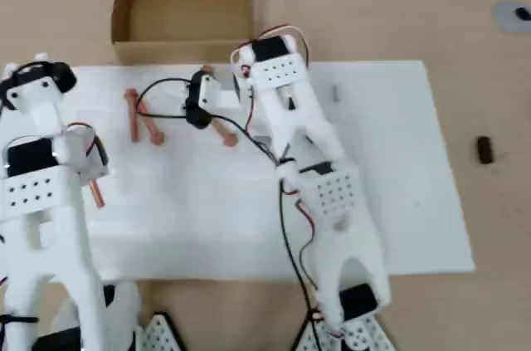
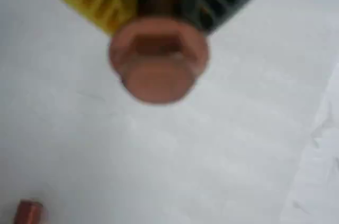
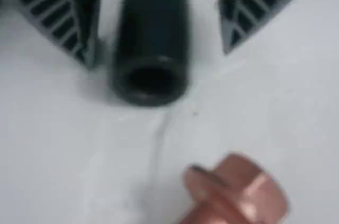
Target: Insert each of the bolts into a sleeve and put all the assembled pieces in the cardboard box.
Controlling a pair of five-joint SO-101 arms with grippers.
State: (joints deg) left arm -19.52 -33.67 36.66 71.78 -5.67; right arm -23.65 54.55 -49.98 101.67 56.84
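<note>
**White sheet (image 1: 398, 202) on a wooden table (image 1: 489, 285): one bolt gripped, one sleeve lying between parted fingers**

The held bolt (image 2: 158, 62) sits in the left gripper (image 2: 159, 7). Its shank is pinched between the yellow finger and the dark one, and its flanged hex head juts past the fingertips, above the sheet. It looks rigid and light, probably with a smooth shank. A pinch on the round shank could let it swivel, so a firm grip close under the head seems safest. How much shank stands free for insertion cannot be told.

The sleeve (image 3: 151, 38) is a short black tube lying on the sheet. It lies between the fingers of the right gripper (image 3: 159, 54), which stand apart with a gap on either side and do not touch it. It appears stiff and light, and being round it is likely to roll if nudged from one side. The best hold would be across the middle of the barrel, leaving the open mouth free for the shank.

A second bolt (image 3: 238, 195) lies just beside that mouth, near enough to be knocked when the fingers close. A pair of bolts (image 1: 141, 123) lies crossed on the sheet nearer the left arm.

The sheet is flat and pale, and looks smooth enough for parts to slide. The cardboard box (image 1: 182, 51) stands open-topped on the bare wood, touching the sheet's far edge. A small dark piece (image 1: 485, 149) lies on the wood off the sheet's right side, well apart from both arms.
</note>
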